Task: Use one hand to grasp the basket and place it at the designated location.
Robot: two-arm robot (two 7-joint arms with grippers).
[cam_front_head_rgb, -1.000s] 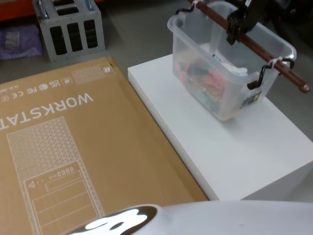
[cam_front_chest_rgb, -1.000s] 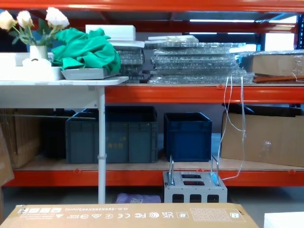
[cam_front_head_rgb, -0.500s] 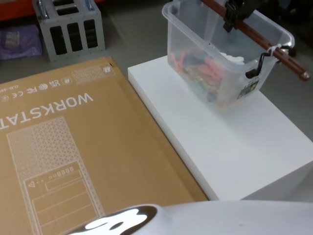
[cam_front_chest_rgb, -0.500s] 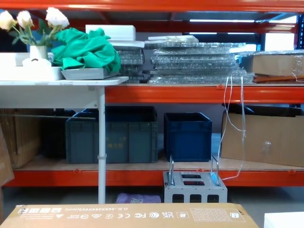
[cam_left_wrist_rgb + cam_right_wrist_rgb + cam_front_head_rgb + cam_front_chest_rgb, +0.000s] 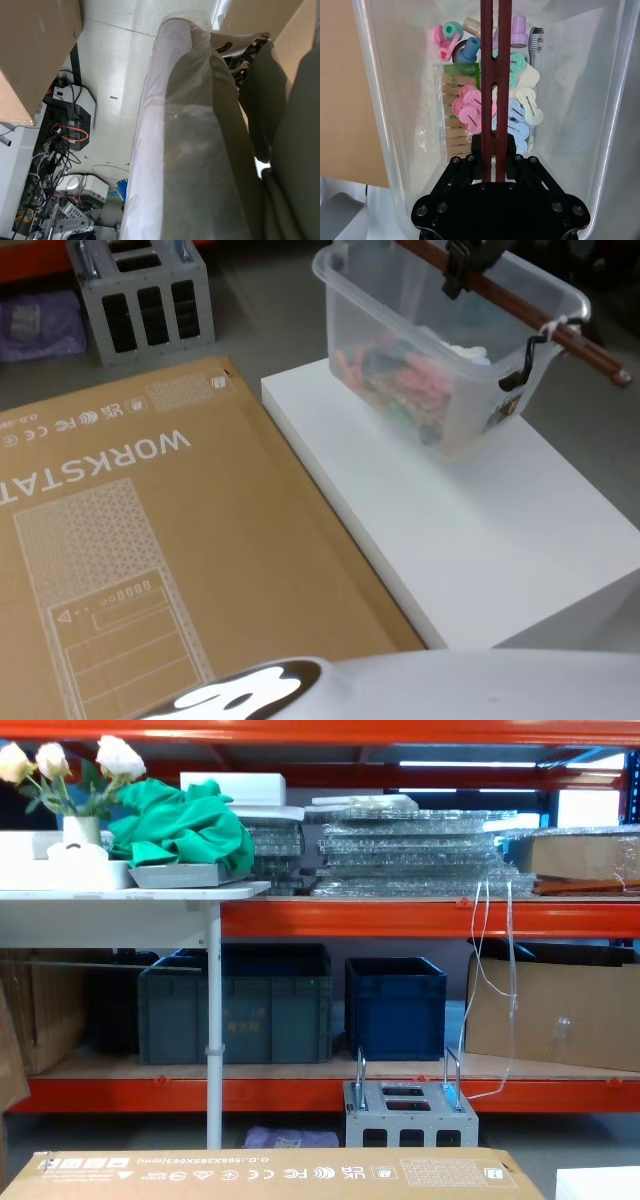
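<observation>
The basket (image 5: 425, 360) is a translucent plastic tub hanging tilted over the far end of the white platform (image 5: 480, 540). A brown bar handle (image 5: 520, 315) spans its rim. My right gripper (image 5: 462, 265) is shut on that handle from above. In the right wrist view its fingers (image 5: 475, 150) clamp the brown handle (image 5: 493, 75), and the basket (image 5: 380, 100) below holds coloured clothes pegs, a toothbrush and small bottles. My left gripper (image 5: 245, 60) is parked low beside cardboard.
A large brown cardboard carton (image 5: 150, 540) lies flat to the left of the platform, its front edge (image 5: 270, 1175) low in the chest view. A grey metal crate (image 5: 145, 295) stands on the floor behind it. Orange shelving (image 5: 400, 915) with bins fills the background.
My right gripper has carried the basket to the left and higher over the platform. The left arm has not moved.
</observation>
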